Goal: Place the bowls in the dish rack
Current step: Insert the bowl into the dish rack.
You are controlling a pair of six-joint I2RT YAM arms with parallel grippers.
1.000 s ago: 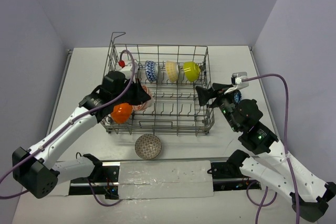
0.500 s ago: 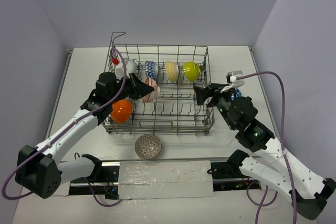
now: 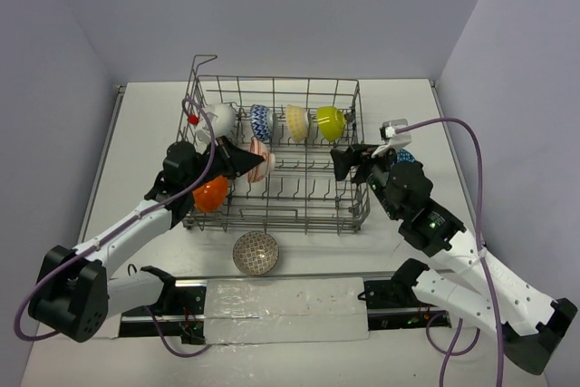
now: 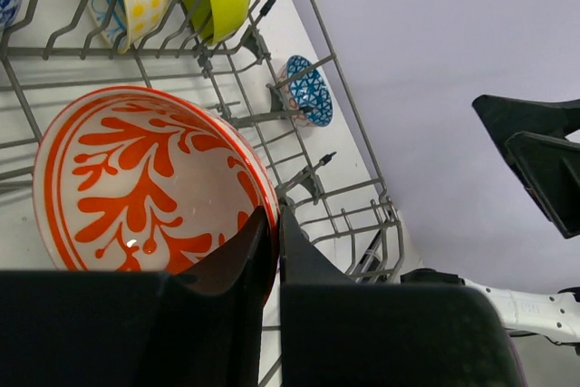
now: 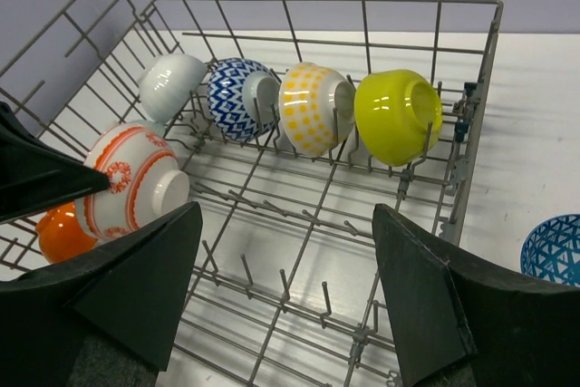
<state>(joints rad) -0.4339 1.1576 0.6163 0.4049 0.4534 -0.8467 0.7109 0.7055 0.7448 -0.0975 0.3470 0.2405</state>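
The dish rack holds a back row of white, blue-white, pale yellow and lime bowls. An orange bowl lies at its front left corner. My left gripper is shut on the rim of the red-white bowl, held tilted over the rack's left half. My right gripper is open and empty, hovering over the rack's right edge. A grey patterned bowl sits on the table in front of the rack.
A dark-blue patterned bowl lies on the table just right of the rack, beside the right arm. Upright tines fill the rack's middle and front rows. A raised wire loop stands at the rack's back left corner.
The left gripper has carried the red-white bowl a little back over the rack, and its wrist has turned. The right gripper has edged left toward the rack.
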